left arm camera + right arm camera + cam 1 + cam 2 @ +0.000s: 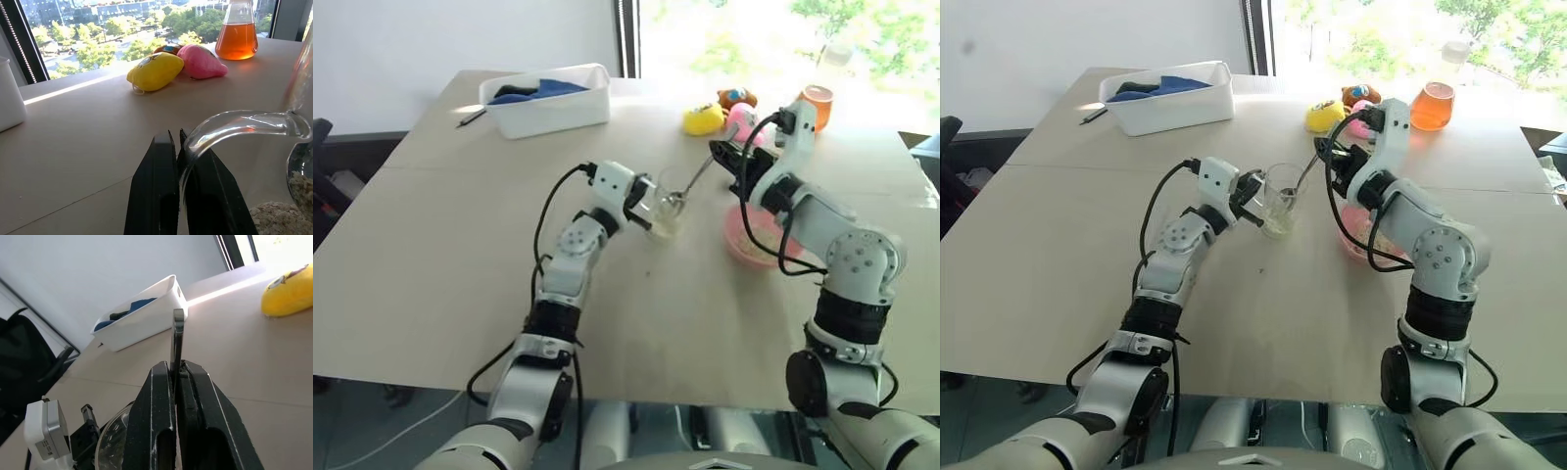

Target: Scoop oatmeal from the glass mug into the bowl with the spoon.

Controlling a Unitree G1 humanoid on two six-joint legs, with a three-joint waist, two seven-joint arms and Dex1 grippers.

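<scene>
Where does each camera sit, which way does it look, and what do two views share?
Head views: from the robot's head, forward and down over the table; both arms show.
Left wrist view: on the left wrist, along the left gripper, shut on the glass mug handle; oatmeal inside.
Right wrist view: on the right wrist, along the right gripper, shut on the spoon.
Shared: both wrist views show the yellow toy.
</scene>
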